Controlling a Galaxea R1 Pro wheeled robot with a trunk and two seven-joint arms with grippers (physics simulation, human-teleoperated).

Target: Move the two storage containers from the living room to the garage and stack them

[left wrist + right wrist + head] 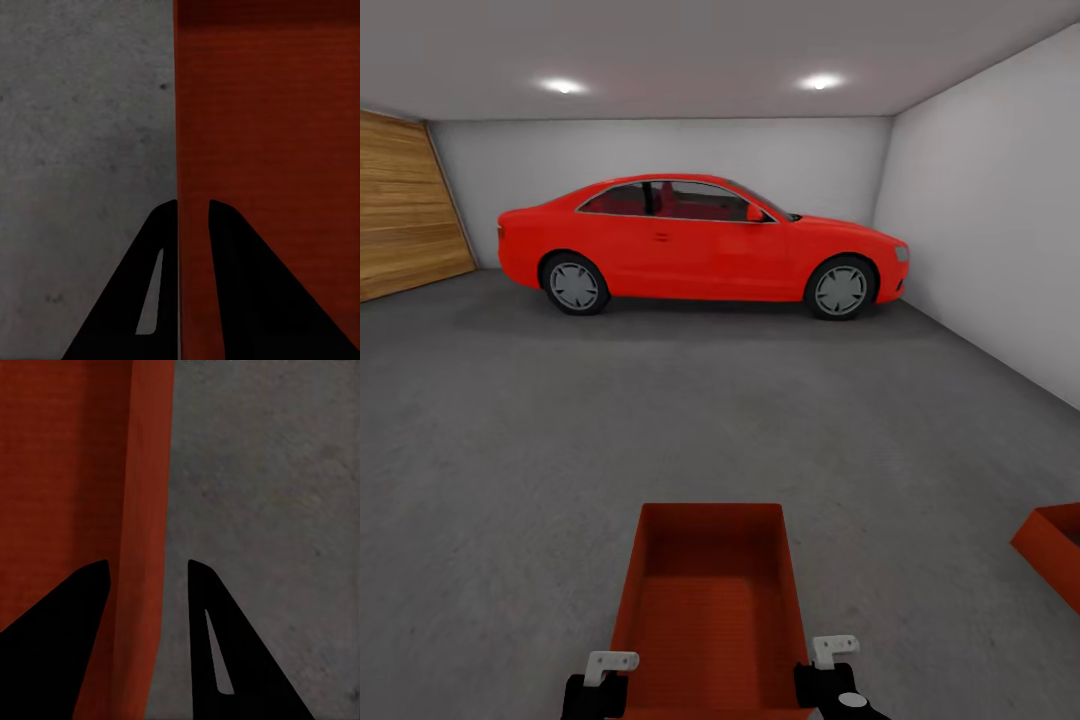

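Observation:
I am in the garage. One red-orange open-top storage container [710, 610] sits low in the head view, right in front of me, between my two grippers. My left gripper [605, 668] straddles its left side wall, one finger outside and one inside. In the left wrist view, that gripper [193, 206] is open around the thin wall, with the container [270, 112] beside grey floor [82, 112]. My right gripper [830, 655] straddles the opposite wall. In the right wrist view, that gripper [148, 564] is open around the container's wall. The other storage container [1055, 550] rests on the floor [660, 420] at the right edge.
A red coupe [700, 245] is parked side-on along the far wall. A wooden plank door [405, 210] stands at the left and a white wall [1000, 220] runs along the right. Dark grey concrete stretches between me and the car.

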